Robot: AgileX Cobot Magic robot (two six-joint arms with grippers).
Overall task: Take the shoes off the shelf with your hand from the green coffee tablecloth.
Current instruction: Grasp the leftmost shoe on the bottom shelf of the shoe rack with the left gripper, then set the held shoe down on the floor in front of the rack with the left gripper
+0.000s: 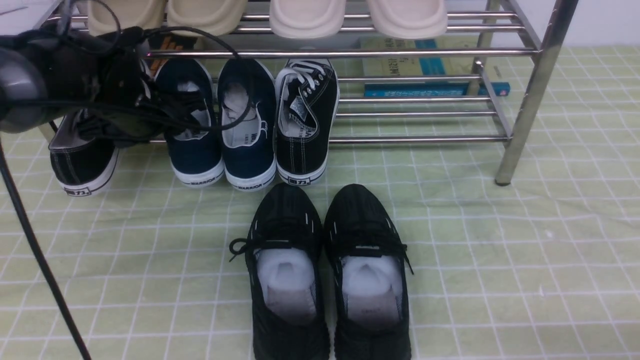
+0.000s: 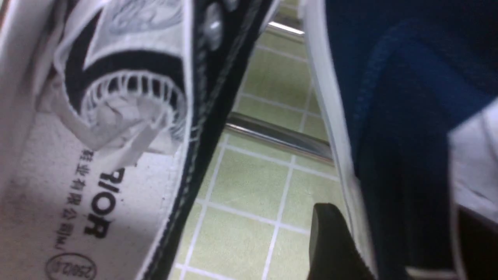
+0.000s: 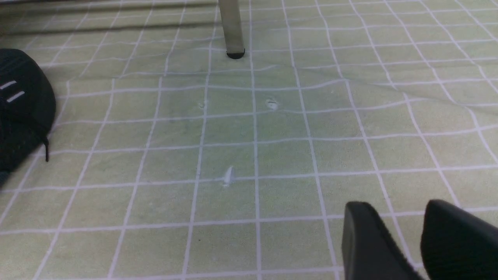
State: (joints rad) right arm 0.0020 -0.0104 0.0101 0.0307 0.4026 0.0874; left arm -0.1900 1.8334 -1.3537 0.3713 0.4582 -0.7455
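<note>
The navy-blue shoes stand side by side, heels toward me, on the lower rails of the chrome shelf (image 1: 400, 52): the left shoe (image 1: 196, 150) and the right shoe (image 1: 248, 145). My left gripper (image 1: 174, 121) reaches down from the upper left into the left shoe's opening. In the left wrist view the gripper (image 2: 404, 241) straddles that shoe's side wall (image 2: 389, 116), with one finger (image 2: 330, 241) outside against the white sole and the other inside. My right gripper (image 3: 398, 217) hovers low over the green tablecloth (image 3: 272, 155), jaws slightly apart and empty.
Black white-laced sneakers (image 1: 306, 120) (image 1: 82, 162) flank the navy pair. The all-black mesh sneakers (image 1: 285, 270) (image 1: 370, 270) stand on the cloth (image 1: 500, 250) in front. Pale slippers (image 1: 307, 17) fill the top tier. A book (image 1: 435, 89) lies under the shelf. The shelf leg (image 1: 525, 110) stands at right.
</note>
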